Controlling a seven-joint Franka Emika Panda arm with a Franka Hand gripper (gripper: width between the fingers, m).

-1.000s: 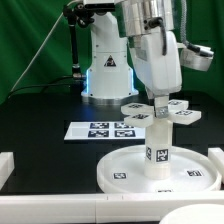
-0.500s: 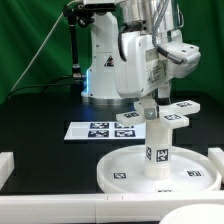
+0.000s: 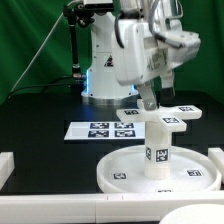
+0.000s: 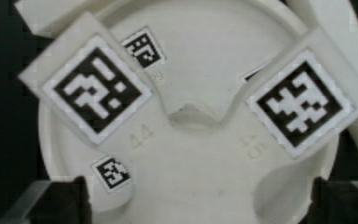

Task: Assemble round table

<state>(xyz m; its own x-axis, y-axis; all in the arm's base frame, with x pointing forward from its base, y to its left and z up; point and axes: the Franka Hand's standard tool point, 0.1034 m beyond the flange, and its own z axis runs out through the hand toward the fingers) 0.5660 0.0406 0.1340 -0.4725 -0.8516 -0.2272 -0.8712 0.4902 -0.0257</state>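
Note:
The large round rimmed disc (image 3: 120, 172) lies flat on the black table near the front. The short cylindrical leg (image 3: 158, 150) stands upright on its middle. The cross-shaped piece (image 3: 166, 120) sits level on top of the leg. My gripper (image 3: 152, 108) reaches down from above and is open just above the cross-shaped piece at its centre. In the wrist view two tagged arms of the cross-shaped piece (image 4: 96, 85) spread out over the disc (image 4: 167, 165) below, and my dark fingers (image 4: 60, 205) stand on either side of the white part.
The marker board (image 3: 100, 130) lies flat behind the disc on the exterior view's left. The robot base (image 3: 105, 75) stands at the back. White rail blocks sit at the front left (image 3: 5, 165) and right (image 3: 215, 158).
My wrist has turned about the vertical axis, and the cross-shaped piece has turned with it on top of the leg. The disc and leg have stayed in place.

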